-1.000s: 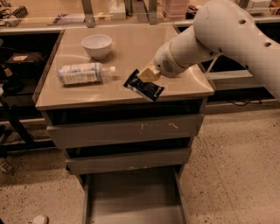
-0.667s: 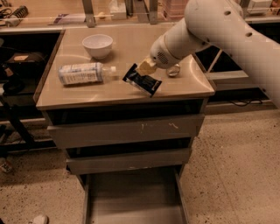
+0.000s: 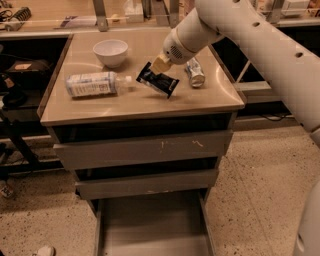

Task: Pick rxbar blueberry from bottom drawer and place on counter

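The rxbar blueberry (image 3: pixel 157 80) is a dark flat wrapper, held tilted just above the middle of the tan counter (image 3: pixel 130 102). My gripper (image 3: pixel 159 66) is shut on the bar's upper edge, reaching in from the upper right. The bottom drawer (image 3: pixel 150 225) stands pulled open below the cabinet, and its flat grey floor shows nothing on it.
A white bowl (image 3: pixel 110 52) stands at the back left of the counter. A plastic bottle (image 3: pixel 95 84) lies on its side at the left. A silver can (image 3: pixel 195 73) lies right of the bar. Two shut grey drawers (image 3: pixel 145 150) sit above the open one. A cluttered shelf (image 3: pixel 75 12) runs behind.
My gripper has carried the bar left and farther back over the counter, from near the front right edge to the middle.
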